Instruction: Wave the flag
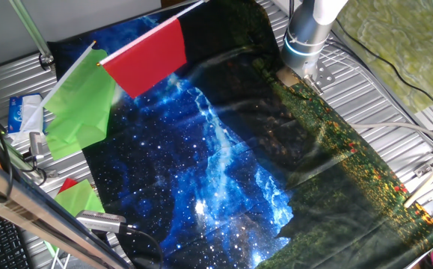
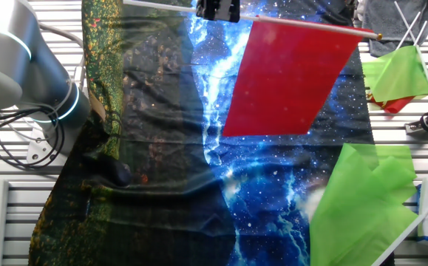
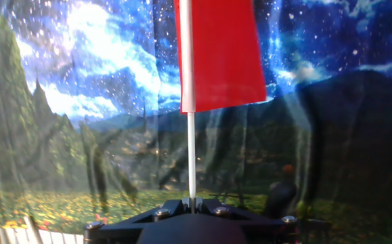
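Note:
The flag (image 2: 291, 77) is a plain bright red sheet on a thin white stick, held in the air above the starry blue cloth. It also shows in both fixed views (image 1: 147, 56) and in the hand view (image 3: 219, 54). My gripper (image 2: 218, 10) is at the top edge of one fixed view, shut on the white stick. In the hand view the stick (image 3: 191, 156) runs straight down into my gripper (image 3: 193, 202), and the jaws are closed on it. In the other fixed view the gripper is out of frame.
A larger light-green flag (image 1: 81, 112) lies at the cloth's edge (image 2: 361, 203). A small green-and-red flag (image 2: 398, 81) lies on the metal table beside it (image 1: 78, 196). The arm's base (image 1: 306, 37) stands at the cloth's far side. Cables and small boxes lie around.

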Controlling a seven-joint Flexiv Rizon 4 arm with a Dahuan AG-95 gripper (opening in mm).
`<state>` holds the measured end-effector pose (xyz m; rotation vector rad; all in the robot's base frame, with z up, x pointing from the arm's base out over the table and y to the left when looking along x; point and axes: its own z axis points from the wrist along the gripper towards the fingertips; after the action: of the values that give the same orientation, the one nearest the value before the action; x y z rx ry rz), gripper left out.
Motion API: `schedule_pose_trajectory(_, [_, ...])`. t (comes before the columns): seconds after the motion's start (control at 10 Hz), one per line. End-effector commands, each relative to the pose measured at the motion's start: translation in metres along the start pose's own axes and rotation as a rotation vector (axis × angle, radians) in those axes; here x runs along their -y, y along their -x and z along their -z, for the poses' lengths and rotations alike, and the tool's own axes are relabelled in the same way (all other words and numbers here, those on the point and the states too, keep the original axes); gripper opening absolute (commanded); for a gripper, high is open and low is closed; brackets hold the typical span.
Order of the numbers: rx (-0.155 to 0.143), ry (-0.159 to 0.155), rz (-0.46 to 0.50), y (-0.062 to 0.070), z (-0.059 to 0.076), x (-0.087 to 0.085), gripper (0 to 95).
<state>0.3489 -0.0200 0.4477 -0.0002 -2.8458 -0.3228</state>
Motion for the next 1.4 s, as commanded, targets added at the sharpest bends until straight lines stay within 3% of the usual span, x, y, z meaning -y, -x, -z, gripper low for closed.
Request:
schedule_pose_trajectory(0.1, [-0.011, -0.037, 0.062, 0.0, 0.0, 0.0, 0.0])
schedule_pose_trajectory(0.6, [-0.023, -0.048, 0.096, 0.002, -0.006, 0.011, 0.0])
schedule_pose_trajectory(0.9, [-0.027, -0.058, 0.148, 0.001, -0.009, 0.035, 0.0])
schedule_pose_trajectory(1.3, [-0.02, -0.058, 0.182, 0.004, -0.027, 0.052, 0.0])
schedule_pose_trajectory(1.4, [-0.019, -0.041, 0.18, 0.006, -0.033, 0.052, 0.0])
